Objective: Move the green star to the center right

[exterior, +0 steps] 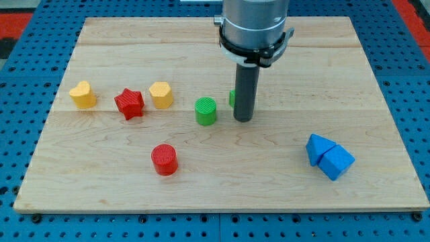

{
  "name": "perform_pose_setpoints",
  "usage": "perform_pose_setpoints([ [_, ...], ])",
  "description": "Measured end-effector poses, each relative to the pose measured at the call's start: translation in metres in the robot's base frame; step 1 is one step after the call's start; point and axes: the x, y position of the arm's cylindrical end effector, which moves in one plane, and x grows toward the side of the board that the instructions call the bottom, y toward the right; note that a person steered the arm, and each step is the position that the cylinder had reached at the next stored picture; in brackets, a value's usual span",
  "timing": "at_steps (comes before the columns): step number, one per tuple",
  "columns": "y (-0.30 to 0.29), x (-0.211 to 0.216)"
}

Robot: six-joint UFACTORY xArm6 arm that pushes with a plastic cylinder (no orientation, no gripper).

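The green star (232, 98) is almost wholly hidden behind my rod; only a green sliver shows at the rod's left edge, near the board's middle. My tip (243, 119) rests on the board just in front of it, toward the view's bottom. A green cylinder (205, 111) stands just left of the tip, a small gap apart.
A yellow heart-like block (82, 95), a red star (129, 103) and a yellow block (161, 95) line up at the left. A red cylinder (164, 160) stands at lower centre-left. Two blue blocks (328, 158) touch at lower right. The wooden board (336, 67) sits on blue pegboard.
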Motion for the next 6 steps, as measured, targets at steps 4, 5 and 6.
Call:
perform_pose_setpoints([
  [4,0.038,-0.038],
  [5,0.113,-0.047],
  [6,0.075,-0.016],
])
